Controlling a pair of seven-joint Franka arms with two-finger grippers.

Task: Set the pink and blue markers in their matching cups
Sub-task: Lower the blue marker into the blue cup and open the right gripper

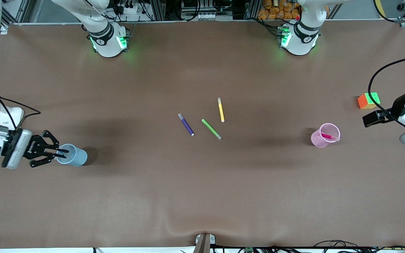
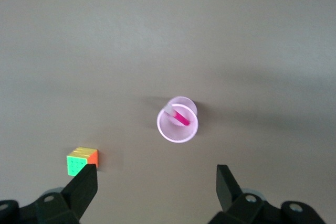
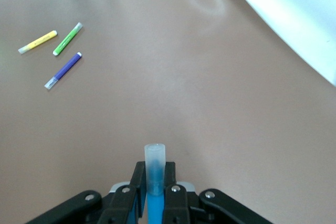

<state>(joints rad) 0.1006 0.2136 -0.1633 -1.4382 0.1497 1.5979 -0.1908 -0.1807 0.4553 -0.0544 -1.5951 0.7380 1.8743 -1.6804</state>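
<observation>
The pale blue cup (image 1: 74, 156) stands near the right arm's end of the table. My right gripper (image 1: 63, 152) is at its rim, shut on the blue marker (image 3: 155, 162), whose pale cap sticks out between the fingers (image 3: 170, 174). The cup itself is hidden under the hand in the right wrist view. Toward the left arm's end stands the pale pink cup (image 1: 325, 135) (image 2: 178, 128) with the pink marker (image 1: 329, 136) (image 2: 180, 116) leaning inside it. My left gripper (image 2: 156, 174) (image 1: 370, 118) hangs open and holds nothing, up over the table between the pink cup and a colour cube.
A purple pen (image 1: 186, 124) (image 3: 63, 70), a green pen (image 1: 211, 129) (image 3: 67, 39) and a yellow pen (image 1: 220, 110) (image 3: 37, 42) lie loose mid-table. A colour cube (image 1: 367, 101) (image 2: 82, 161) sits near the left arm's end.
</observation>
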